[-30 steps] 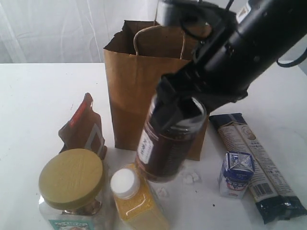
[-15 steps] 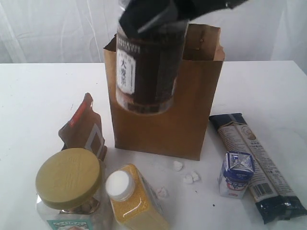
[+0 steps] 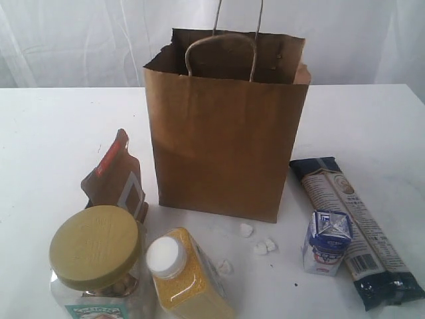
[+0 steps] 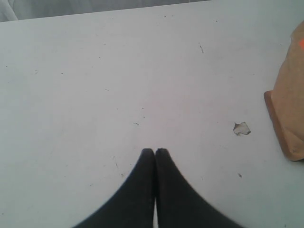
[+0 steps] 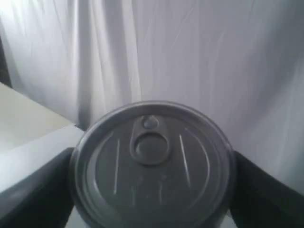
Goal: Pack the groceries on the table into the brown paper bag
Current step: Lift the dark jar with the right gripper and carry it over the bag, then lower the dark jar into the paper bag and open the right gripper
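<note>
Exterior: the can (image 5: 151,161) has risen out of frame, so it now hangs somewhere above the bag (image 3: 226,153), whose open mouth is unblocked. Jar (image 3: 99,256), bottle (image 3: 186,276), pouch (image 3: 116,176), carton (image 3: 327,240) and packet (image 3: 355,226) wait on the surface (image 3: 53,133) among crumbs (image 3: 255,242).

Left wrist: the left fingers (image 4: 151,159) are pressed shut and empty over bare surface.

Right wrist: the right fingers (image 5: 38,194) are spread wide, clamping the can. The bag's handles (image 3: 222,46) may snag it on the way down.
</note>
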Robot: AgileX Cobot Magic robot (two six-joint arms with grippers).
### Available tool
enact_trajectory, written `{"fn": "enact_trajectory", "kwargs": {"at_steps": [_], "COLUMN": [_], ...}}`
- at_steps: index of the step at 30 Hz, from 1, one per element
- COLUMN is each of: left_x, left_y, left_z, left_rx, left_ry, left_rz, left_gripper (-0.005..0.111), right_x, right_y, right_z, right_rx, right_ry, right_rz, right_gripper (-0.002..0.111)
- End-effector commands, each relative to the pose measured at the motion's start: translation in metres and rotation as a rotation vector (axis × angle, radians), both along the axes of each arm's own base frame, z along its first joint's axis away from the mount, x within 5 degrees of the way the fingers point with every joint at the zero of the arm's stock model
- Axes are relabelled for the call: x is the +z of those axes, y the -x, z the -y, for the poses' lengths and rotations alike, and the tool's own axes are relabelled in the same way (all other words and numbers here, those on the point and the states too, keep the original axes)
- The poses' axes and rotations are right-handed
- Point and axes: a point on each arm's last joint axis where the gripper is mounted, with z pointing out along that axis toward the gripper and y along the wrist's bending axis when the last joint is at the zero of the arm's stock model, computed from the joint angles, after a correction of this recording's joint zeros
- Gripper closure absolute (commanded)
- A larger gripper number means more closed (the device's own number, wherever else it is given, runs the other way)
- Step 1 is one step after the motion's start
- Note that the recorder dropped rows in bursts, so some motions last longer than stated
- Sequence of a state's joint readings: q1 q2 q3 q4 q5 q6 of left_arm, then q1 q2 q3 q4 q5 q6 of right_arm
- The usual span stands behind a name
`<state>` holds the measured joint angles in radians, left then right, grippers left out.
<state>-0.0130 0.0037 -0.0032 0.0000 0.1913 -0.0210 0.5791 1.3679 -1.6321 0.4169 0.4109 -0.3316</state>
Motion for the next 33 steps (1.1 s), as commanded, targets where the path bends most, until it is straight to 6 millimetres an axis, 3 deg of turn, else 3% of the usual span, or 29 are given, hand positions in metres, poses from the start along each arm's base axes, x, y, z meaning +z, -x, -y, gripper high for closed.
{"fn": "enact_trajectory", "kwargs": {"at_steps": [1, 6, 11, 16, 24, 33], "left_x": [-0.001, -0.001, -0.001, -0.001, -0.001, -0.001], "left_y": [0.0, 0.0, 0.0, 0.0, 0.0, 0.0], "left_z": [0.0, 0.0, 0.0, 0.0, 0.0, 0.0], "left_rx": [0.002, 0.002, 0.002, 0.002, 0.002, 0.002], "left_ry": [0.0, 0.0, 0.0, 0.0, 0.0, 0.0], "left_rz": [0.004, 0.004, 0.004, 0.004, 0.004, 0.004], "left_gripper": [0.107, 0.107, 0.107, 0.107, 0.107, 0.107], "right_x": [0.002, -0.015, -0.047, -0.069, -0.078, -0.104], "right_y": [-0.017, -0.035, -0.049, -0.048, -0.051, -0.069], "right_z": [-0.004, -0.014, -0.02, -0.017, -0.016, -0.024], "right_rx": [-0.067, -0.075, -0.076, -0.05, -0.056, -0.089], "right_ry": [-0.039, 0.01, 0.295, 0.478, 0.556, 0.555], "right_rz": [0.1, 0.077, 0.029, -0.102, -0.127, -0.255], "right_gripper": [0.083, 0.083, 0.083, 0.083, 0.083, 0.082]}}
